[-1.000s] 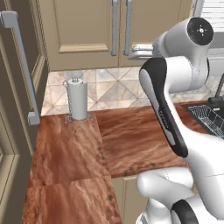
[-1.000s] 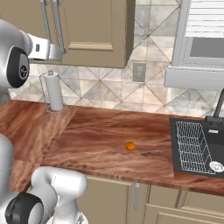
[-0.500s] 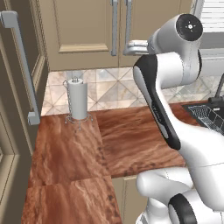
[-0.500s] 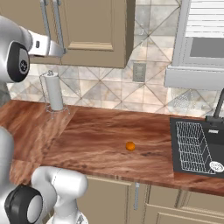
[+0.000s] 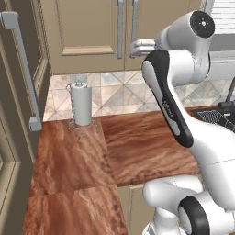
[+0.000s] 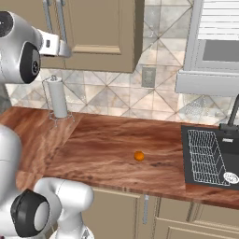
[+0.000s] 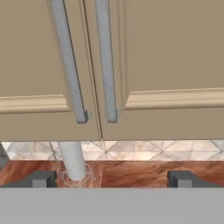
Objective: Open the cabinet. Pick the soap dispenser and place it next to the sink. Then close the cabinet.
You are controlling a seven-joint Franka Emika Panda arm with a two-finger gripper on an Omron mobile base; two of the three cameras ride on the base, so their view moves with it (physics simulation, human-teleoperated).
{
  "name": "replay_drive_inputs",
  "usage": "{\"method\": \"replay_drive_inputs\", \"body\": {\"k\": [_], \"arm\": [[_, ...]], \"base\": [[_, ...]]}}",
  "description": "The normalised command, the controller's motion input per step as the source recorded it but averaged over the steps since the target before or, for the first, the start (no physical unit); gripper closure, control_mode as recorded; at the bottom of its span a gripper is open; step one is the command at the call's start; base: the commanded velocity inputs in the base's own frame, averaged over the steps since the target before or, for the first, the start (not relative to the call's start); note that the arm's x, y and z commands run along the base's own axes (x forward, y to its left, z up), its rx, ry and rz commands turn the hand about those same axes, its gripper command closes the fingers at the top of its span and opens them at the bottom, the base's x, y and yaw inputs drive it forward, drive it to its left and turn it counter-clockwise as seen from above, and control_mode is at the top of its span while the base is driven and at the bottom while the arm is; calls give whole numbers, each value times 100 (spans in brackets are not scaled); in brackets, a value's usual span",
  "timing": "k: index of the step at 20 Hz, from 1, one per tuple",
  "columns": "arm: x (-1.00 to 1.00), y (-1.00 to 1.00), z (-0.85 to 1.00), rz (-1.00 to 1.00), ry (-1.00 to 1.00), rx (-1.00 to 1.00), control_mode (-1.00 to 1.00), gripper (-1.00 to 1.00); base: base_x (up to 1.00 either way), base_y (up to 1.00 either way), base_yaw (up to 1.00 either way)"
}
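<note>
The beige double-door cabinet (image 5: 87, 27) hangs on the wall with both doors shut. Its two grey bar handles (image 7: 68, 61) run side by side down the middle. My gripper (image 5: 133, 48) is raised in front of the lower ends of the handles, a short way off, open and holding nothing. In the hand view its fingertips (image 7: 40, 179) stand wide apart below the doors. The gripper (image 6: 66, 50) also shows just before the cabinet (image 6: 100, 28) in the right base view. The sink (image 6: 210, 156), a dark basin with a wire rack, lies at the counter's right end. The soap dispenser is hidden.
A white paper towel roll (image 5: 82, 104) on a wire stand is on the counter below the cabinet. A small orange ball (image 6: 138, 156) lies mid-counter. A tall brown cabinet (image 5: 18, 92) with one grey handle borders the left. The dark faucet (image 6: 233, 116) rises behind the sink.
The arm has swung the hand a little leftward and closer to the cabinet handles. The gripper has stayed open. Nothing on the counter has moved.
</note>
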Motion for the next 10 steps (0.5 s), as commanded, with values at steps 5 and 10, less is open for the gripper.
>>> {"method": "replay_drive_inputs", "body": {"k": [5,10], "arm": [[57,0,-1,12,0,0,-100,-100],[50,0,0,1,0,0,-100,-100]], "base": [[0,0,0],[0,0,0]]}}
